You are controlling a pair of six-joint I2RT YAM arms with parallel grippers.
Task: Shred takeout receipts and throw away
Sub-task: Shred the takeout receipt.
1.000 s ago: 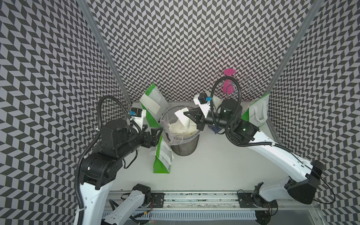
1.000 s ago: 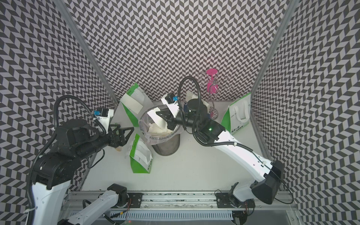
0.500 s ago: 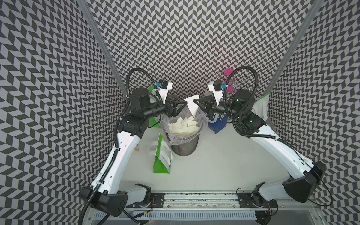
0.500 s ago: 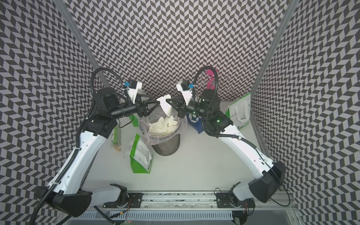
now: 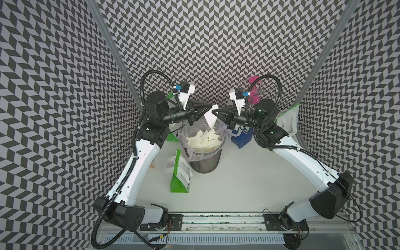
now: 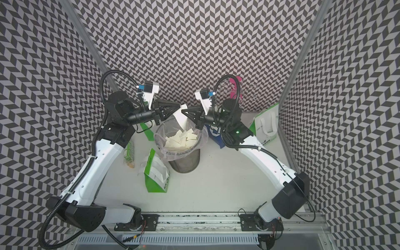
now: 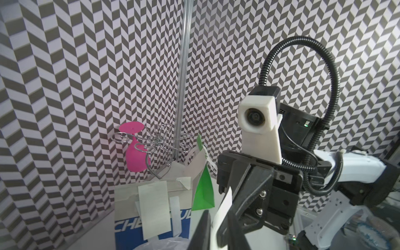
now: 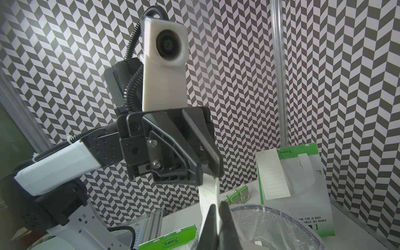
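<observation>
A white receipt (image 5: pixel 211 118) hangs above the mesh bin (image 5: pixel 205 161), which holds several white scraps (image 5: pixel 203 139). My left gripper (image 5: pixel 210 106) and right gripper (image 5: pixel 213 111) meet tip to tip over the bin, the right shut on the receipt, the left still closing around its upper part. In the right wrist view the left gripper (image 8: pixel 208 173) is closing around the receipt (image 8: pixel 208 194) just above my right gripper (image 8: pixel 216 225). In the left wrist view the receipt (image 7: pixel 224 205) runs between my left gripper (image 7: pixel 213 233) and the right arm's jaws. Another receipt (image 8: pixel 272 175) sticks to a green-and-white bag, and one (image 7: pixel 153 207) to the blue bag.
A green-and-white bag (image 5: pixel 179 177) stands just front-left of the bin. The blue-and-white bag (image 5: pixel 241 135) is right of the bin, with another green-and-white bag (image 5: pixel 289 121) by the right wall. A pink glass (image 5: pixel 254 91) hangs on a wire rack at the back. Green drink cartons (image 6: pixel 129 151) lie left.
My left arm rose from low beside the bin to the receipt and its gripper is closing around it. My right gripper lifted the receipt higher over the bin.
</observation>
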